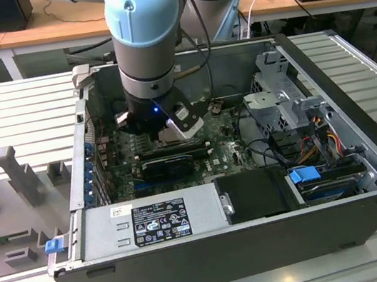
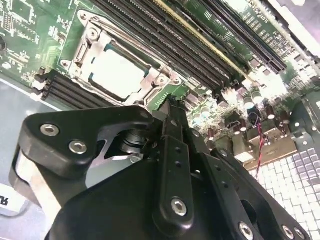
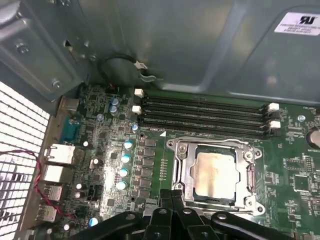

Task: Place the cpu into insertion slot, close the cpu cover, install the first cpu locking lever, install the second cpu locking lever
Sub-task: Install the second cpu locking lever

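The cpu point(image 3: 216, 172) point(image 2: 117, 75), a silver-grey square, lies flat in the insertion slot point(image 3: 260, 150) on the green board. The silvery cpu cover point(image 3: 186, 175) point(image 2: 139, 92) is down around it, its window framing the chip. My gripper point(image 3: 173, 196) point(image 2: 171, 106) is shut with nothing between its black fingers. Its tip hovers just off one edge of the socket, near a corner. In the exterior view the gripper point(image 1: 163, 138) is low inside the open computer case, over the board.
Long black memory slots point(image 3: 205, 115) point(image 2: 165, 45) run beside the socket. The grey case wall point(image 3: 175, 45) stands behind them. In the exterior view a black card point(image 1: 167, 163), the power supply point(image 1: 158, 218) and a drive cage point(image 1: 282, 96) surround the arm.
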Available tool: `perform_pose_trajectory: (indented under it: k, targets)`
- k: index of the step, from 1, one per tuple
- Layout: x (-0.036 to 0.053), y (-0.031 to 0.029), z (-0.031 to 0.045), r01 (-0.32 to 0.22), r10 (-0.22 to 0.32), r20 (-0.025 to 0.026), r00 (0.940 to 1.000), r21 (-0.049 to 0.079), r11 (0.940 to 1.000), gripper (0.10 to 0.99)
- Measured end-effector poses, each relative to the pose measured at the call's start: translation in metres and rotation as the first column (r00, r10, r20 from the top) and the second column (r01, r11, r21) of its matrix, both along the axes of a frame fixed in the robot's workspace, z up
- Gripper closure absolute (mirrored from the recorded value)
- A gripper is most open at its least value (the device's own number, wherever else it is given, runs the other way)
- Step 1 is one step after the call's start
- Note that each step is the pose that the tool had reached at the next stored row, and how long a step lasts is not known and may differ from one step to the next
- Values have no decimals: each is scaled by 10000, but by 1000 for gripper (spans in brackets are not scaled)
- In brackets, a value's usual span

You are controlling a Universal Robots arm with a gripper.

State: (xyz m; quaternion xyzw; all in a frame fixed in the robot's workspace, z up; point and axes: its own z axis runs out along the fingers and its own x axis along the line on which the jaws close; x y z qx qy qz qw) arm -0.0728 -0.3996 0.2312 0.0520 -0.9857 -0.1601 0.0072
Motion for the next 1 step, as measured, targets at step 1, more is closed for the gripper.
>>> perform_pose_trajectory:
  k: [1]
  targets:
    - [0,0,2,0,0,0,10000,0,10000,980]
